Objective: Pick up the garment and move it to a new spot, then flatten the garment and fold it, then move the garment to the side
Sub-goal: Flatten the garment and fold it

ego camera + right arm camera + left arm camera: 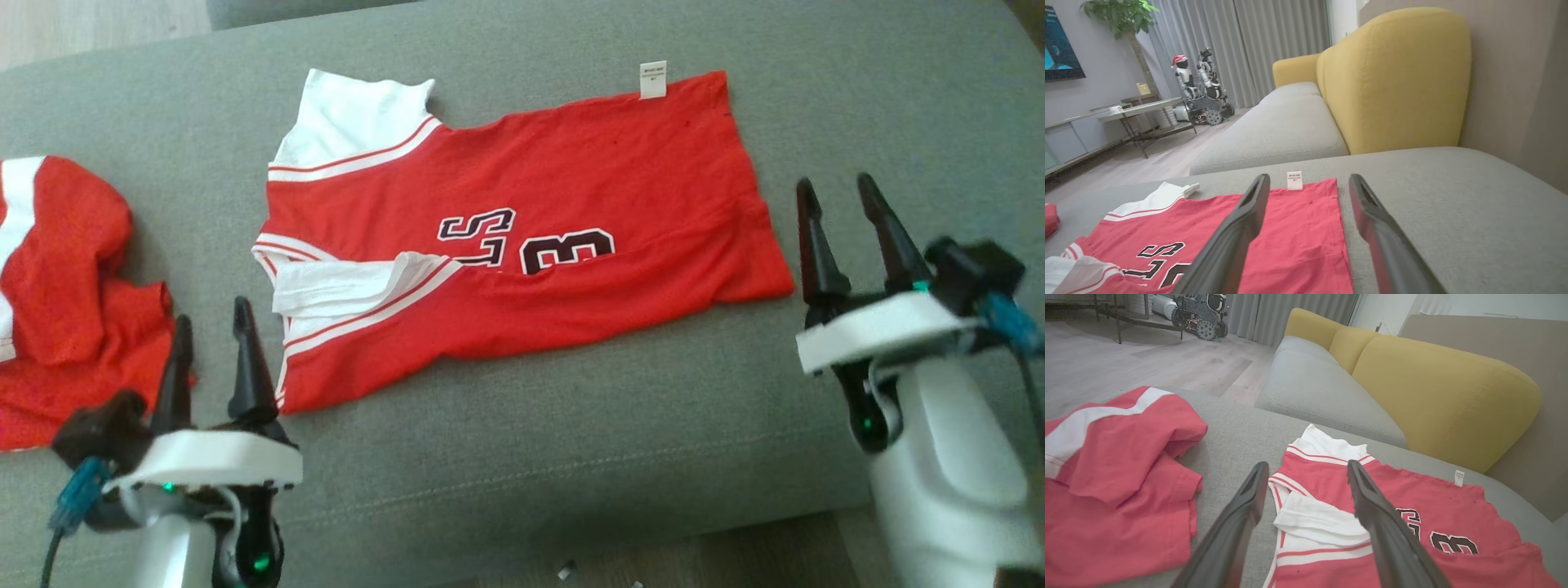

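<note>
We have the garment, a red jersey with white sleeves and black lettering, lying lengthwise across the grey seat cushion. Its sleeve end points to our left and its hem to our right. The near long edge looks turned over onto the body, and one white sleeve is tucked on top, so we judge the folding partly done. A small white care label sticks out past the far edge.

Our left tool hovers just off the sleeve-end near corner with its two fingers apart and nothing between them. Our right tool hovers just beside the hem, also spread and empty. We read this placing, one tool at each short end, as a stance for taking both ends together, either for the next fold or for carrying the garment aside.

A crumpled other red cloth with a white stripe lies at our far left, apart from the garment.

The cushion is a flat, woven grey fabric with a stitched seam along its near side. Beyond it are yellow backrests, a pale wooden floor, grey curtains, a low table, a potted plant and a small wheeled robot.
</note>
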